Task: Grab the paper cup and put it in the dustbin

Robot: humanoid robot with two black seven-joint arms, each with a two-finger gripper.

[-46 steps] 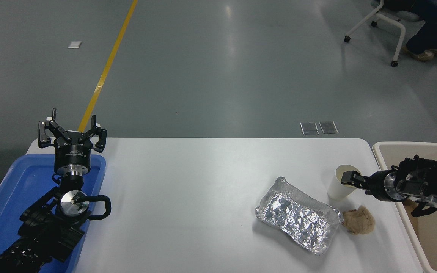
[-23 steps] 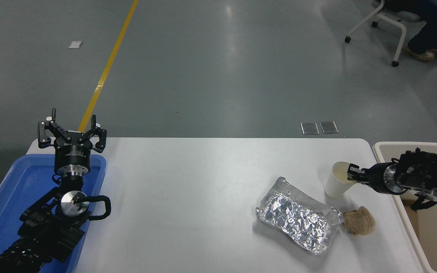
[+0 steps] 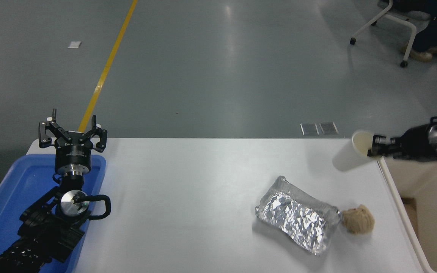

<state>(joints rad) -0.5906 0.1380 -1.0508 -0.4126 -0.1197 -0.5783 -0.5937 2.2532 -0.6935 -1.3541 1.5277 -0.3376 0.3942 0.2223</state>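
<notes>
Right gripper [image 3: 374,149] is clamped on the rim of the small white tapered paper cup [image 3: 349,157], one finger inside the cream interior; cup is now airborne and tilted, mouth up toward the gripper, base pointing down-left, hanging over the far right corner of the white desk [image 3: 203,182]; a second ago it stood upright on the desk next to the crumpled foil tray [image 3: 298,220], half a second ago it was just starting to tip; so the lift is done and the arm has pulled up and right.

Large beige rectangular plastic dustbin [image 3: 436,212] sits just beside the desk's right edge; cup is near its far left corner but, as I read it, not yet over the opening; transfer phase, roughly two thirds through; remaining: carry further right over the bin, then release.

Risk: rim-only pinch on a tilted cup could slip or crush.

Crumpled brown paper ball [image 3: 359,224] touching the foil tray, untouched; left gripper [image 3: 72,131] parked over the blue plastic tray [image 3: 13,189], fingers spread wide, empty.
</notes>
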